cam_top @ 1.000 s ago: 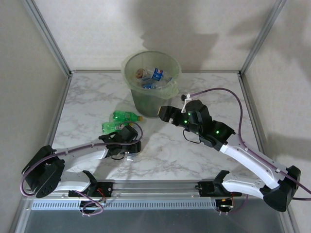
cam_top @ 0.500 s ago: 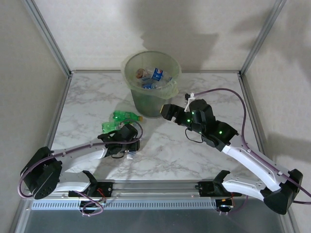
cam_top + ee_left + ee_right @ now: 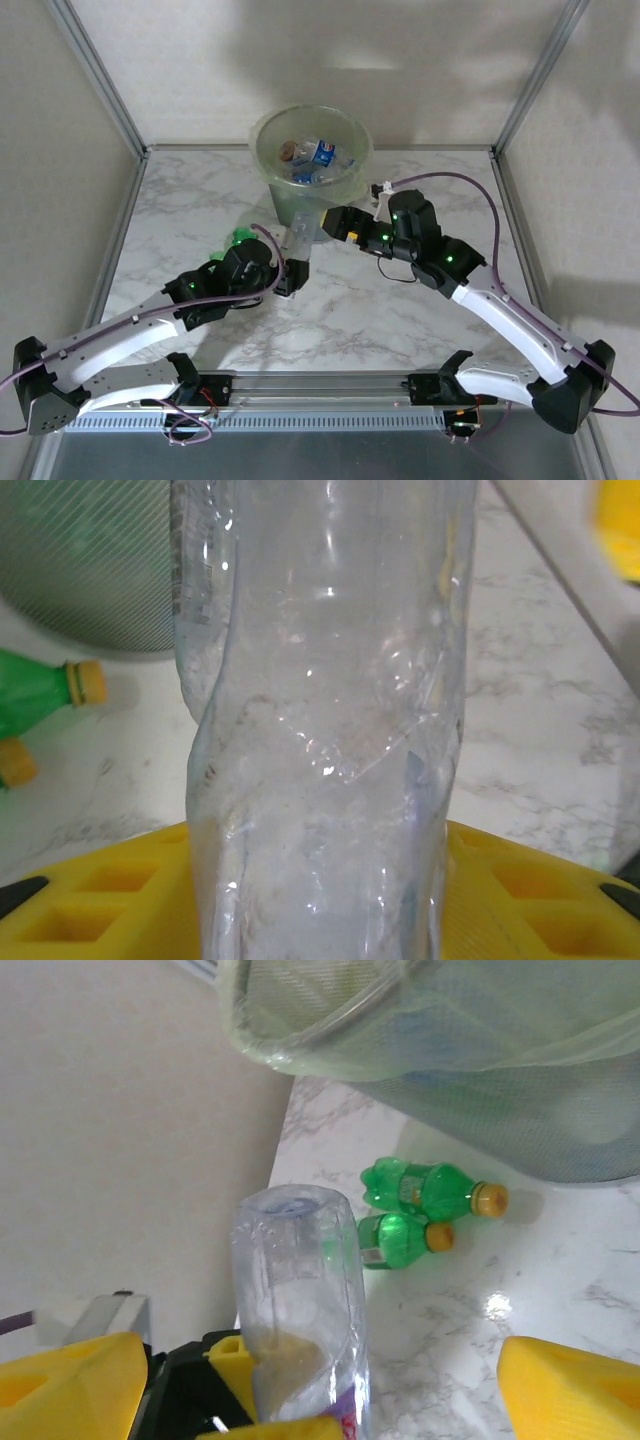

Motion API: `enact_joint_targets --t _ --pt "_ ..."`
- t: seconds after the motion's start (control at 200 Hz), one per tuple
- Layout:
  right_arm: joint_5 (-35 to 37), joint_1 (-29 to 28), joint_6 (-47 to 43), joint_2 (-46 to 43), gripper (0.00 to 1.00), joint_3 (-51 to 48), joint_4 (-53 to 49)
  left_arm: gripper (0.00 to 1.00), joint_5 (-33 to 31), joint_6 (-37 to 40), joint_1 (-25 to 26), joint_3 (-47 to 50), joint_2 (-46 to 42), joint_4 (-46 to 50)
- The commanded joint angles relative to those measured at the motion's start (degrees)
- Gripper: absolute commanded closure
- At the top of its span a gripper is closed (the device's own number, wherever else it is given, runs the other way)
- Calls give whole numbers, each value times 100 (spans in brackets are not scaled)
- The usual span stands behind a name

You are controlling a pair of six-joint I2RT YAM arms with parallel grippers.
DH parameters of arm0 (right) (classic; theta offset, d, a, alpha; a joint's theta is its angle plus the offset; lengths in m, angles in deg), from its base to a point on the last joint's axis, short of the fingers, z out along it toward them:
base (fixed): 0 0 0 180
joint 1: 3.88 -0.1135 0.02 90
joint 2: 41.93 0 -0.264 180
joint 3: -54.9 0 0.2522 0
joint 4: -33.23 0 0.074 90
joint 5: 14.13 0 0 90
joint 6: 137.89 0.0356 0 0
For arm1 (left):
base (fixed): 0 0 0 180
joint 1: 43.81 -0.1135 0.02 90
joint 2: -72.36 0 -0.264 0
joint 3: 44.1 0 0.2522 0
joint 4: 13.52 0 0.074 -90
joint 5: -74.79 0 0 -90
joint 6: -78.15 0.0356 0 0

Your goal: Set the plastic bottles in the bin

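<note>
The left hand (image 3: 288, 272) is closed on a clear bottle (image 3: 300, 238), gripped near one end between its yellow pads (image 3: 90, 900), with the rest of the bottle sticking out of the hand toward the bin (image 3: 283, 198). The bottle is crumpled and dented along its body, and it is off the table (image 3: 200, 190), just in front of the bin's near side. The bin stands at the middle of the table's far edge and holds several bottles (image 3: 322, 152), one with a blue label. The right hand (image 3: 335, 222) hovers just beside the bin's near right side, facing the clear bottle. Its yellow fingers (image 3: 570, 1390) are spread wide and nothing is gripped between them. Two green bottles (image 3: 430, 1188) with yellow caps lie side by side on the table, touching or nearly so, caps pointing toward the bin. They sit left of the bin's base, toward the table's left edge, and in the top view the left arm partly covers them.
</note>
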Motion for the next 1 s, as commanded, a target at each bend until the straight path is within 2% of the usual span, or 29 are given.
enact_joint_targets --t 0.0,0.255,0.706,0.846,0.996 --pt "-317 -32 -75 175 7 341 46 50 -198 586 251 -305 54 55" --pt "-146 -126 -93 430 9 443 -48 50 -383 943 604 -524 109 28" --pt "-151 -252 -113 510 30 448 9 45 -395 1014 634 -516 131 -110" --pt "-58 -251 -117 415 35 461 16 36 -470 912 633 -457 153 -263" --pt "76 -233 -104 265 39 415 40 12 -593 639 625 -351 104 -533"
